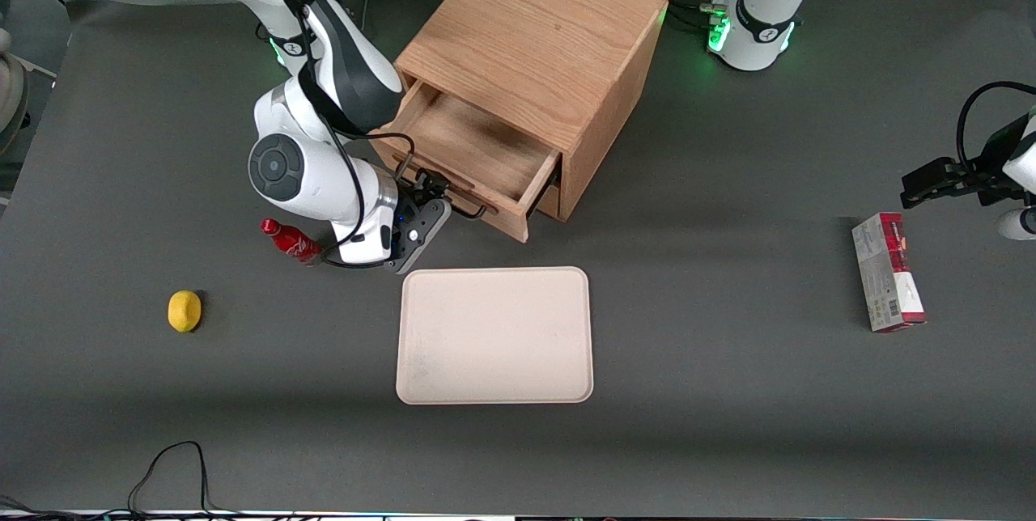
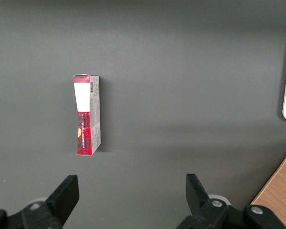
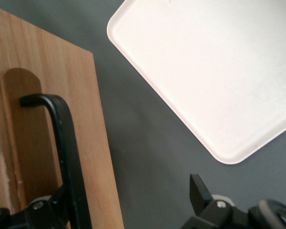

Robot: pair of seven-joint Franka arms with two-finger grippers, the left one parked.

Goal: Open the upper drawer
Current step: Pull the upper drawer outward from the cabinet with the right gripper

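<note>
The oak cabinet point(image 1: 534, 27) stands at the middle of the table's far part. Its upper drawer point(image 1: 477, 145) is pulled well out, and its bare wooden inside shows. The black bar handle point(image 1: 463, 207) runs along the drawer front. My right gripper point(image 1: 431, 191) is at the handle's end toward the working arm, with its fingers spread open. In the right wrist view the handle point(image 3: 66, 143) runs over the drawer front point(image 3: 47, 95) just beside one finger point(image 3: 57, 202). The other finger point(image 3: 199, 190) stands apart over the mat, so the gripper point(image 3: 128, 195) holds nothing.
A cream tray point(image 1: 494, 335) lies nearer the front camera than the drawer; it also shows in the right wrist view point(image 3: 205, 71). A red bottle point(image 1: 290, 240) lies beside my wrist, a lemon point(image 1: 184, 311) farther out. A red-and-white box point(image 1: 886, 270) lies toward the parked arm's end.
</note>
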